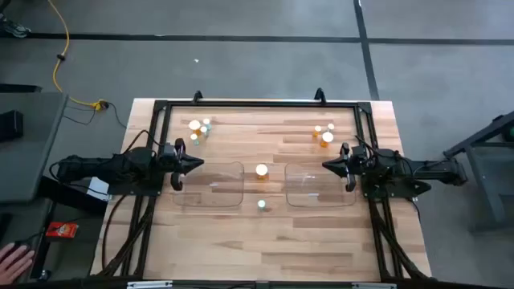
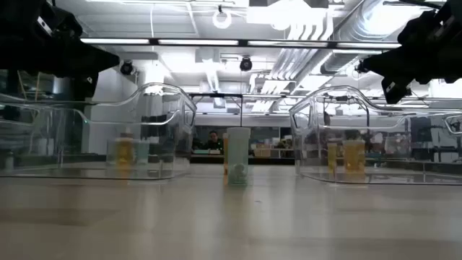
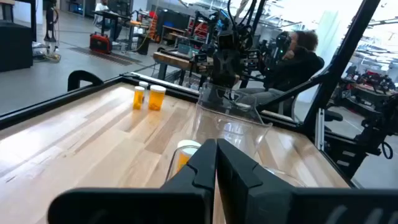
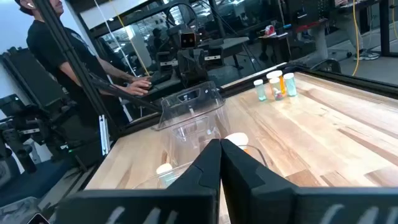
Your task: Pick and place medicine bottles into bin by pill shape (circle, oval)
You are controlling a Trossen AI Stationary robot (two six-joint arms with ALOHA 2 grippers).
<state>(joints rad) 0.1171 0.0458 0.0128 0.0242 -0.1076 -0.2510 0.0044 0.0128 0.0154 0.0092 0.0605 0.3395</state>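
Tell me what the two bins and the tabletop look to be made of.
Left bin and right bin: likely clear glossy plastic; the wood shows through and the rims catch light. Tabletop: apparently wood strips, butcher-block style, pale with visible grain and a smooth satin sheen. Left gripper and right gripper wait shut at the bins' outer sides.

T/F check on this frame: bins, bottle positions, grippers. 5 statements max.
1. Two clear bins sit side by side on the table: the left bin and the right bin. True.
2. An amber bottle stands in the gap between the bins. True.
3. The left gripper holds a bottle. False: it is shut on nothing, at the left bin's outer side.
4. All bottles are already in the bins. False: clusters stand at the far left and far right, and a pale bottle stands near the front.
5. The right gripper is shut. True.
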